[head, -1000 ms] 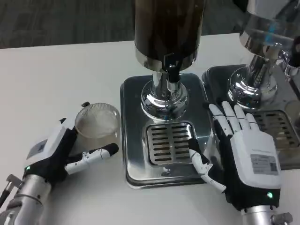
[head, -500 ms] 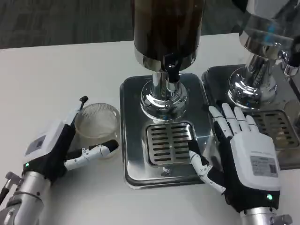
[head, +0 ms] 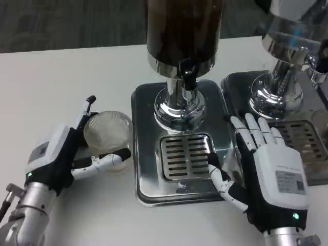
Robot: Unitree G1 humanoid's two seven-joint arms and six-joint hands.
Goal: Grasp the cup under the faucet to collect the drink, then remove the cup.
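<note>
The left hand (head: 61,154) wraps the clear cup (head: 106,132) on the table (head: 61,77), just left of the dispenser's steel tray (head: 143,148). The right hand (head: 266,174) hovers flat, fingers spread and holding nothing, above that tray's right edge, beside the drip grate (head: 185,156) below the faucet (head: 188,77).

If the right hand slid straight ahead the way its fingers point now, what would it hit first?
Most likely the chrome pedestal of the right-hand dispenser: the right hand hovers flat with fingers pointing up the picture, along the gap between the two drip trays. Depth is hard to judge.
</note>
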